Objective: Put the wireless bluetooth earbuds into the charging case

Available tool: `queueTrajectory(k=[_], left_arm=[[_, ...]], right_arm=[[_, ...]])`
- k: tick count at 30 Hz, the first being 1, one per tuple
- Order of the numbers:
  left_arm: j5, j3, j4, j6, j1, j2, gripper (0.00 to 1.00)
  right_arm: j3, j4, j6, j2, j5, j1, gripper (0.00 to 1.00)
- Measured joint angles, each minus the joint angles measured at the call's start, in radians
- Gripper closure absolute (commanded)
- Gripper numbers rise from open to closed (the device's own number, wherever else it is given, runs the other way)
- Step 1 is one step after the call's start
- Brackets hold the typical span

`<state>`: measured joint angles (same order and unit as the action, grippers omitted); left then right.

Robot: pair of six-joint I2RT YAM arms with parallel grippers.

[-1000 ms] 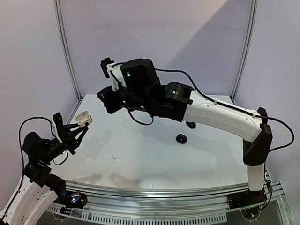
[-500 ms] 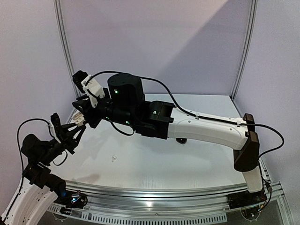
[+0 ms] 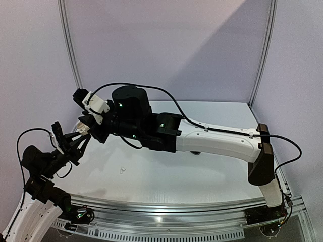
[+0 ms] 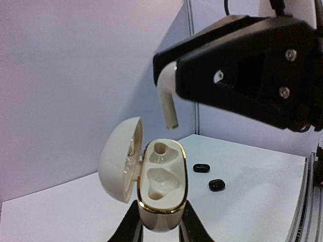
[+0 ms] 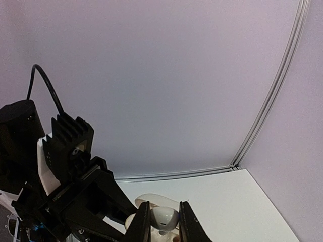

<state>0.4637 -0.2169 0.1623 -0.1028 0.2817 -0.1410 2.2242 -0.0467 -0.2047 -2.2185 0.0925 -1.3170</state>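
Note:
My left gripper is shut on the base of a cream charging case with a gold rim. The case stands upright, its lid swung open to the left and both sockets bare. Just above it hangs a white earbud, stem down and apart from the case, with my right gripper shut on its bud. In the top view the two grippers meet at the table's left edge, the right above the left. A second white earbud lies loose on the table.
Two small black oval pieces lie on the white table beyond the case. In the top view my right arm stretches across the table from the right and hides them. Grey walls close in at the left and back.
My right arm has swung left across the table and carried the white earbud to just above the open case. The left gripper has barely moved.

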Motion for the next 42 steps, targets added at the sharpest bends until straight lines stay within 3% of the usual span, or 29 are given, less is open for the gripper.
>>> queueTrajectory(k=[42], left_arm=[[0.018, 0.005, -0.005, 0.000, 0.000, 0.000, 1.00]], right_arm=[[0.042, -0.118, -0.166, -0.031, 0.111, -0.015, 1.00]])
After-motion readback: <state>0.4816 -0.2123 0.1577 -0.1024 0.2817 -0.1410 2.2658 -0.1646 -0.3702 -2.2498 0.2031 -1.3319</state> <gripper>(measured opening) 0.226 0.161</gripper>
